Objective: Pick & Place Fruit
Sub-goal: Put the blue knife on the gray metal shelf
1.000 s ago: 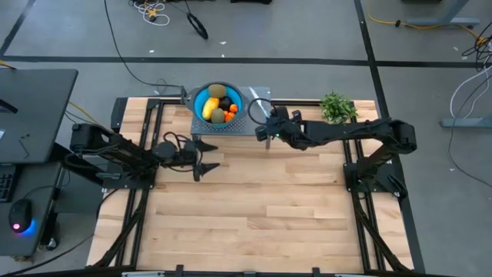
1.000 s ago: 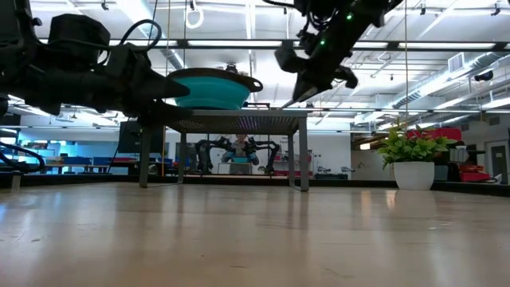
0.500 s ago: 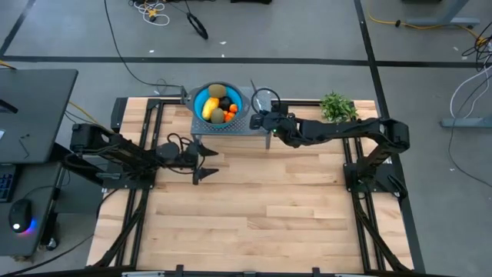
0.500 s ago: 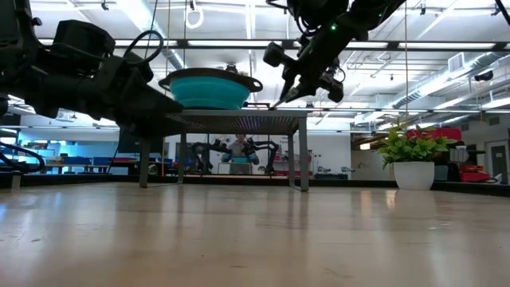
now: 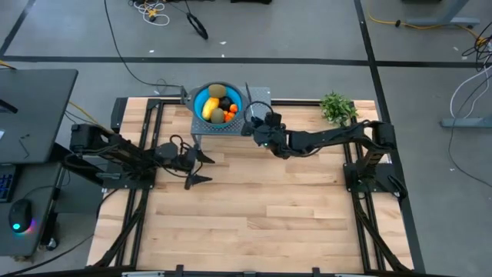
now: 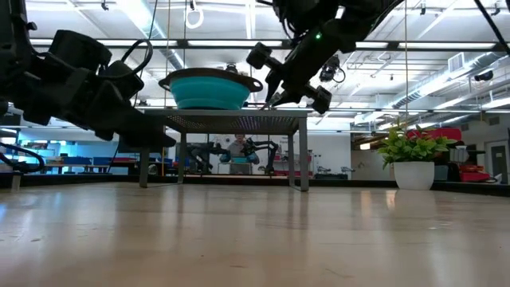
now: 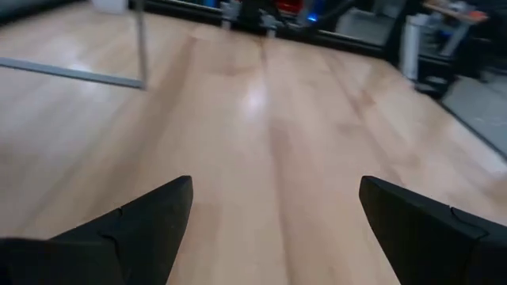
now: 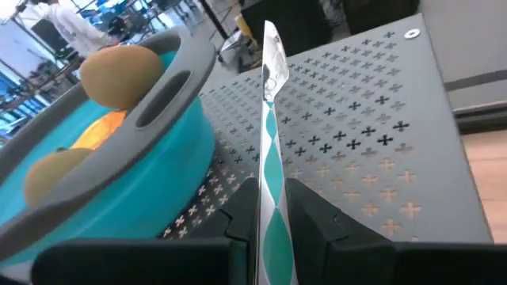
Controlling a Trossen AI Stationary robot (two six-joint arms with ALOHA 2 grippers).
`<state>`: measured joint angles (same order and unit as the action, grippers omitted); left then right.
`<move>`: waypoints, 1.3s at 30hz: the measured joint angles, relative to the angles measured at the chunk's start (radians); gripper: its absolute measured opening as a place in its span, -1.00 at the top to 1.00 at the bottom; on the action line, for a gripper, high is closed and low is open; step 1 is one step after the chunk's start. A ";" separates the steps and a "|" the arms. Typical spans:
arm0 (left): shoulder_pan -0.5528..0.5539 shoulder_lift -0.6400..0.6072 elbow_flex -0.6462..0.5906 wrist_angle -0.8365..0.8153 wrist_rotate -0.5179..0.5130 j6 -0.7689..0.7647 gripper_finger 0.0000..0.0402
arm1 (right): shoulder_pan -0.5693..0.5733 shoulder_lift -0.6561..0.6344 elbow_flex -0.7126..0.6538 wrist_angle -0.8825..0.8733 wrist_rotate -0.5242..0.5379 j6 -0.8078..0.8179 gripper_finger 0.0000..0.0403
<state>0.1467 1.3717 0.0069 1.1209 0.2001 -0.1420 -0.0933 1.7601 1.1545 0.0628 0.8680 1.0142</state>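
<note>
We are in a robotics lab. Two arms are mounted to a wooden tabletop (image 5: 254, 200) on a concrete floor with cables (image 5: 154, 11). Beyond it we see strip lights, another robot rig (image 6: 239, 151) and a person.

The bowl (image 8: 119, 182) wall hides most fruit (image 8: 119, 75) in the right wrist view. The knife (image 8: 272, 158) handle sits buried in the right claw (image 8: 273, 226).

no text, label, brand or number can be read anywhere in these views
</note>
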 joint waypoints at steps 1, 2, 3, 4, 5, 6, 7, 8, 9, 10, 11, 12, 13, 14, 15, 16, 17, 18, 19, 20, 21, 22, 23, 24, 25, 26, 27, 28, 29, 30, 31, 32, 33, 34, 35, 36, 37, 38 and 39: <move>0.006 -0.001 0.000 -0.005 0.032 0.000 -0.86 | 0.000 0.011 0.008 0.000 0.007 0.000 0.74; 0.012 -0.002 0.000 -0.006 0.062 0.000 -0.86 | -0.001 0.017 0.016 -0.007 0.018 -0.001 0.74; 0.016 -0.002 0.000 -0.009 0.083 0.000 -0.86 | -0.002 0.020 0.021 -0.015 0.033 -0.002 0.74; 0.020 -0.002 -0.001 -0.017 0.098 -0.002 -0.86 | -0.003 0.021 0.025 -0.018 0.050 -0.005 0.74; 0.022 -0.002 -0.001 -0.019 0.108 -0.009 -0.86 | -0.004 0.021 0.027 -0.018 0.060 -0.005 0.74; 0.022 -0.002 -0.001 -0.017 0.112 -0.015 -0.86 | -0.006 0.021 0.028 -0.019 0.070 -0.004 0.74; 0.022 -0.002 -0.001 -0.015 0.115 -0.021 -0.86 | -0.006 0.021 0.028 -0.019 0.077 -0.001 0.74; 0.022 -0.002 -0.001 -0.014 0.116 -0.026 -0.86 | -0.009 0.021 0.028 -0.021 0.082 -0.001 0.74; 0.022 -0.002 -0.001 -0.015 0.116 -0.029 -0.86 | -0.012 0.022 0.028 -0.025 0.081 0.001 0.74; 0.022 -0.002 -0.001 -0.014 0.116 -0.030 -0.86 | -0.016 0.026 0.029 -0.031 0.078 0.009 0.74; 0.022 -0.002 -0.001 -0.014 0.116 -0.030 -0.86 | -0.019 0.031 0.029 -0.040 0.071 0.024 0.74; 0.022 -0.002 -0.001 -0.014 0.116 -0.030 -0.86 | -0.023 0.035 0.029 -0.053 0.061 0.034 0.74; 0.022 -0.002 -0.001 -0.014 0.116 -0.033 -0.86 | -0.025 0.041 0.029 -0.058 0.050 0.039 0.74; 0.022 -0.002 -0.001 -0.015 0.116 -0.034 -0.86 | -0.030 0.044 0.029 -0.056 0.039 0.043 0.74; 0.022 -0.002 -0.001 -0.015 0.116 -0.034 -0.86 | -0.032 0.046 0.029 -0.056 0.036 0.043 0.74; 0.022 -0.002 -0.001 -0.015 0.116 -0.035 -0.86 | -0.036 0.049 0.029 -0.055 0.032 0.043 0.73; 0.022 -0.002 -0.001 -0.015 0.116 -0.035 -0.86 | -0.039 0.052 0.029 -0.055 0.027 0.044 0.73; 0.022 -0.002 -0.001 -0.015 0.116 -0.036 -0.86 | -0.043 0.053 0.029 -0.055 0.025 0.043 0.72; 0.022 -0.002 -0.001 -0.015 0.116 -0.036 -0.86 | -0.047 0.053 0.029 -0.056 0.020 0.043 0.70; 0.022 -0.002 -0.001 -0.015 0.116 -0.036 -0.86 | -0.051 0.053 0.029 -0.056 0.021 0.043 0.68; 0.022 -0.002 -0.001 -0.016 0.116 -0.037 -0.86 | -0.053 0.053 0.029 -0.056 0.021 0.042 0.66; 0.022 -0.002 -0.001 -0.016 0.116 -0.038 -0.86 | -0.057 0.053 0.029 -0.053 0.021 0.035 0.64; 0.022 -0.002 -0.001 -0.016 0.118 -0.039 -0.86 | -0.058 0.053 0.029 -0.050 0.018 0.026 0.61; 0.022 -0.002 -0.001 -0.017 0.119 -0.042 -0.86 | -0.061 0.053 0.029 -0.048 0.013 0.018 0.59; 0.022 -0.002 -0.001 -0.017 0.125 -0.044 -0.86 | -0.062 0.053 0.029 -0.046 0.005 0.015 0.56; 0.022 -0.002 -0.001 -0.017 0.131 -0.046 -0.86 | -0.063 0.052 0.029 -0.044 -0.007 0.007 0.53; 0.021 -0.002 -0.002 -0.017 0.136 -0.051 -0.86 | -0.063 0.052 0.029 -0.044 -0.011 0.000 0.50; 0.022 -0.002 -0.002 -0.018 0.137 -0.054 -0.86 | -0.063 0.052 0.029 -0.043 -0.011 -0.002 0.47; 0.022 -0.002 -0.002 -0.019 0.137 -0.057 -0.86 | -0.062 0.052 0.029 -0.041 -0.011 -0.005 0.44; 0.022 -0.002 -0.002 -0.024 0.137 -0.057 -0.86 | -0.061 0.052 0.029 -0.037 -0.013 -0.011 0.41; 0.022 -0.002 -0.002 -0.031 0.136 -0.057 -0.86 | -0.059 0.052 0.029 -0.034 -0.016 -0.015 0.39; 0.022 -0.002 -0.002 -0.035 0.136 -0.056 -0.86 | -0.058 0.052 0.029 -0.029 -0.025 -0.027 0.37; 0.022 -0.002 -0.002 -0.039 0.136 -0.056 -0.86 | -0.058 0.052 0.029 -0.022 -0.036 -0.039 0.35; 0.022 -0.002 -0.002 -0.042 0.136 -0.057 -0.86 | -0.056 0.052 0.029 -0.016 -0.049 -0.049 0.34; 0.021 -0.002 -0.002 -0.046 0.136 -0.057 -0.86 | -0.056 0.052 0.029 -0.009 -0.061 -0.057 0.34; 0.022 -0.002 -0.002 -0.049 0.136 -0.056 -0.86 | -0.056 0.052 0.029 -0.005 -0.075 -0.064 0.33; 0.022 -0.002 -0.002 -0.052 0.136 -0.054 -0.86 | -0.056 0.052 0.029 -0.004 -0.085 -0.066 0.33; 0.022 -0.002 -0.002 -0.053 0.136 -0.052 -0.86 | -0.055 0.052 0.029 -0.004 -0.096 -0.066 0.33; 0.022 -0.002 -0.002 -0.054 0.136 -0.052 -0.86 | -0.055 0.052 0.029 -0.005 -0.105 -0.068 0.33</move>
<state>0.1684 1.3697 0.0048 1.0667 0.3362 -0.1936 -0.1486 1.8121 1.1835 0.0573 0.7635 0.9460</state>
